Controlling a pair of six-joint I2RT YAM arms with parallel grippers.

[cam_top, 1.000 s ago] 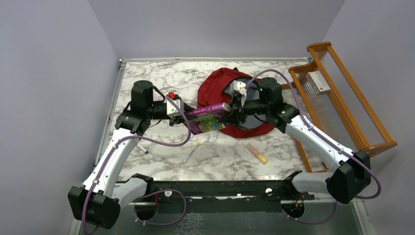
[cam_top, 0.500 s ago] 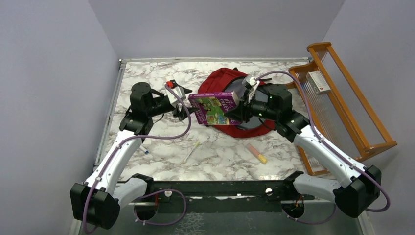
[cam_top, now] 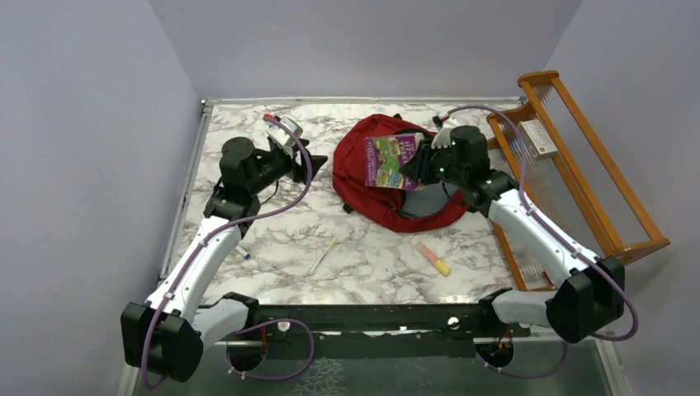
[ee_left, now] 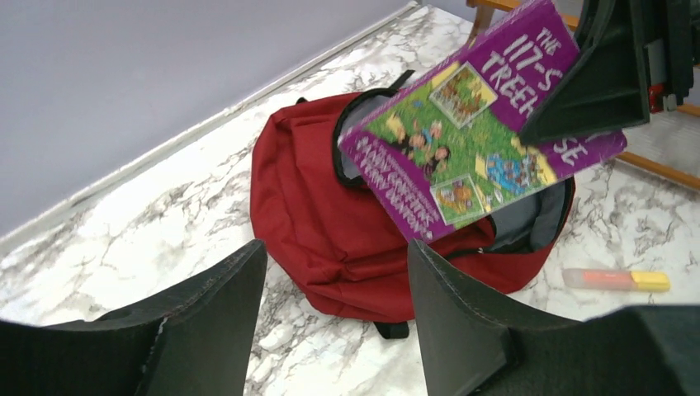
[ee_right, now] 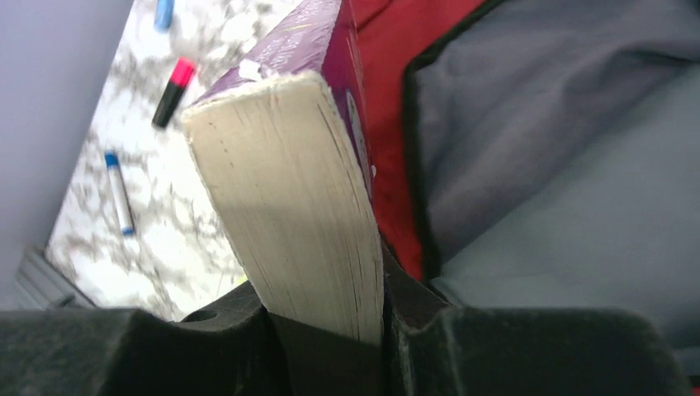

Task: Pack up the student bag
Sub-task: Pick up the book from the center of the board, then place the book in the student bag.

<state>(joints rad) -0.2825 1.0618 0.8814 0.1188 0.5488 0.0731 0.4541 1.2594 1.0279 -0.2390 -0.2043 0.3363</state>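
The red student bag [cam_top: 367, 183] lies open in the middle of the marble table, its grey lining [ee_right: 569, 157] showing. My right gripper [cam_top: 417, 167] is shut on a purple paperback book [cam_top: 390, 161] and holds it tilted in the air above the bag's opening. The book's page edge [ee_right: 289, 214] sits between the right jaws. My left gripper [cam_top: 314, 162] is open and empty, raised left of the bag. In the left wrist view the bag [ee_left: 330, 231] and the book [ee_left: 470, 132] lie ahead of the spread fingers [ee_left: 462, 330].
An orange wooden rack [cam_top: 578, 165] with a small white box [cam_top: 536, 139] stands at the right edge. A pink and yellow marker [cam_top: 432, 258], a thin stick [cam_top: 322, 256] and a blue pen [cam_top: 241, 250] lie on the table. More markers show in the right wrist view [ee_right: 173, 91].
My left gripper let go of the book and drew toward the back. My right gripper carried the book right and back, over the bag's opening, turning its front cover up more.
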